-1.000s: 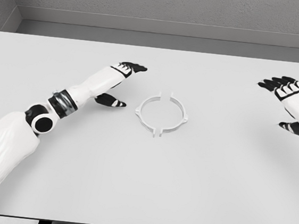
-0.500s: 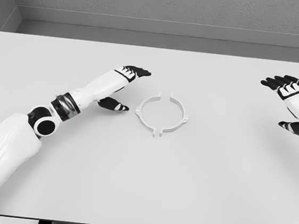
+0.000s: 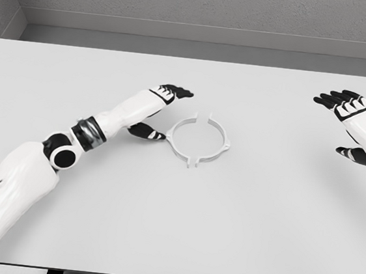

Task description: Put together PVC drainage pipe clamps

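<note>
1. Our left hand point(image 3: 156, 111) is spread, empty, just beside the clamp ring point(image 3: 198, 140) lying mid-surface point(image 3: 226, 220).
2. We should close thumb and fingers on its near rim without nudging the halves apart.
3. Our right hand point(image 3: 351, 125) hovers spread, well apart.

One view only, from the robot's head, looking forward and steeply down across a white table point(image 3: 238, 234). The near edge runs along the bottom, the far edge sits high up, with a grey wall point(image 3: 210, 6) behind. It's close enough that both arms enter from the lower left and the right edge, and the tabletop fills most of the picture. No second view shares it.
</note>
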You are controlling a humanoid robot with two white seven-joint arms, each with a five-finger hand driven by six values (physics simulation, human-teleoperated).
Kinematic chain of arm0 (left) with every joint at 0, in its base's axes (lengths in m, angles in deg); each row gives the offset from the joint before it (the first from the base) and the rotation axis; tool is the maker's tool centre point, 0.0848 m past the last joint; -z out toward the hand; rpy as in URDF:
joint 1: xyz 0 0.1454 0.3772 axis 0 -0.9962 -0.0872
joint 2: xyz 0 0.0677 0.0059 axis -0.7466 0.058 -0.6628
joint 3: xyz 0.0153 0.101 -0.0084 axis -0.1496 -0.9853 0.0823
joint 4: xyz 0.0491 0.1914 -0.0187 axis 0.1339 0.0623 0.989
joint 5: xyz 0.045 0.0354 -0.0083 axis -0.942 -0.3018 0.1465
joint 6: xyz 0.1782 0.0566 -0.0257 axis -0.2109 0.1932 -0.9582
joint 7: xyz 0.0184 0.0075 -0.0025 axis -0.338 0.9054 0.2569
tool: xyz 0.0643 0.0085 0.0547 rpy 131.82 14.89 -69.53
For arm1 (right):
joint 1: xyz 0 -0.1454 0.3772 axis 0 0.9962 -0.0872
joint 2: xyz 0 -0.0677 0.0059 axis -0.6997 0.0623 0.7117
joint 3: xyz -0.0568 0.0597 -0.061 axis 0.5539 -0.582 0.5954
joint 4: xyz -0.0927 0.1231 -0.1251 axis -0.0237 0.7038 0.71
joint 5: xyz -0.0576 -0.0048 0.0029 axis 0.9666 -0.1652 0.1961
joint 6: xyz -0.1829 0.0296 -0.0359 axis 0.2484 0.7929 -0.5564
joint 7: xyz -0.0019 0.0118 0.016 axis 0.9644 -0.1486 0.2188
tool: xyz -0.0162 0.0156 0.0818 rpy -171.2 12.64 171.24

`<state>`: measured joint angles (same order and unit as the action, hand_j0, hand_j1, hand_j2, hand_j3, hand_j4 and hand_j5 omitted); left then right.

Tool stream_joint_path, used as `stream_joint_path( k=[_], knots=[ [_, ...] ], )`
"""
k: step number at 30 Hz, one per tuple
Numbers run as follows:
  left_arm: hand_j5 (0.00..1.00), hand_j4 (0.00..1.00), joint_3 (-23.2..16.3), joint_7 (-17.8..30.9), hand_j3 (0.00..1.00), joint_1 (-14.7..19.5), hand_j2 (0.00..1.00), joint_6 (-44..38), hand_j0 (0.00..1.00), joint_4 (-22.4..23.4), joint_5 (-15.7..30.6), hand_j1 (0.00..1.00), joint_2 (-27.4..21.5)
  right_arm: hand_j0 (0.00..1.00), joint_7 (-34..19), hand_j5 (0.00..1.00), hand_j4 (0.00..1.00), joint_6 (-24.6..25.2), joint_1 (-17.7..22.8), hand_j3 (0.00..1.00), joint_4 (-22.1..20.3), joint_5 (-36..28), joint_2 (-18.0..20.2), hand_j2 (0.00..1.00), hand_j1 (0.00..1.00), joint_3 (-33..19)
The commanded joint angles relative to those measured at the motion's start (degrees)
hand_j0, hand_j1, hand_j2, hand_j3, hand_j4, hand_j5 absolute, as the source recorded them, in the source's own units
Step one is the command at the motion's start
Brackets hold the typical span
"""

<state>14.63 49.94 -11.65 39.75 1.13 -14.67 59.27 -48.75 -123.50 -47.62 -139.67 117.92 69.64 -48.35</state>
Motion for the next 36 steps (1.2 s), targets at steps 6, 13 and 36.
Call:
stream_joint_path(
  k=[6,13,36],
  knots=[
    [1.00,1.00,0.02,-0.03,1.00,-0.09,1.00,0.00,1.00,-0.04,0.23,1.00,1.04,1.00,0.03,1.00,1.00,0.12,0.09,1.00,-0.15,-0.40,0.03,1.00,1.00,-0.08],
    [1.00,1.00,0.10,-0.03,1.00,-0.26,1.00,0.00,1.00,-0.21,-0.21,1.00,1.74,1.00,0.03,1.00,1.00,0.12,0.09,1.00,-0.15,-0.40,0.03,1.00,1.00,-0.08],
    [1.00,1.00,0.10,-0.03,1.00,-0.09,1.00,0.00,1.00,0.14,-1.44,1.00,2.62,1.00,0.03,1.00,1.00,0.12,0.18,1.00,-0.24,-0.40,0.03,1.00,1.00,-0.08]
  ],
)
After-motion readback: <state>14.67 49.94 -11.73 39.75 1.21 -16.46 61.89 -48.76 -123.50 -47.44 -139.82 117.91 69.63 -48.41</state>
